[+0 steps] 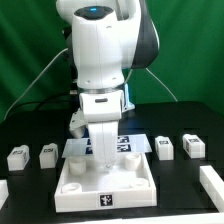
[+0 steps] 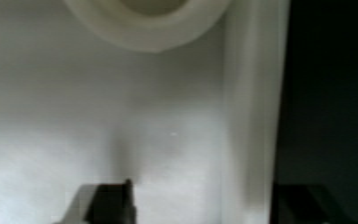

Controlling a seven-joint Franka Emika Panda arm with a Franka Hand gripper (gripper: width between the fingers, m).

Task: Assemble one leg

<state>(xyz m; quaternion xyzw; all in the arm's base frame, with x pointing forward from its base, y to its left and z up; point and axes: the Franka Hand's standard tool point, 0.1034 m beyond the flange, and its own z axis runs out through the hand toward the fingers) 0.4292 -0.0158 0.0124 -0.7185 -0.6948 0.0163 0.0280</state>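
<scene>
The white square panel [image 1: 135,190] with corner holes lies at the front centre of the black table. My gripper [image 1: 103,160] hangs low over its far rim. In the wrist view the gripper [image 2: 217,205] is open: one dark finger [image 2: 108,203] is over the panel's white floor [image 2: 87,120], the other [image 2: 327,205] over the black table, with the panel's raised rim [image 2: 250,110] between them, untouched. A round corner hole [image 2: 149,20] shows ahead. Legs, small white tagged blocks, stand at the exterior view's left [image 1: 17,156] [image 1: 47,153] and right [image 1: 165,147] [image 1: 193,146]. I hold nothing.
The marker board [image 1: 128,142] lies just behind the panel, partly hidden by the arm. A white block [image 1: 212,186] stands at the front of the exterior view's right, and another white piece [image 1: 3,190] at the left edge. Cables hang behind the arm.
</scene>
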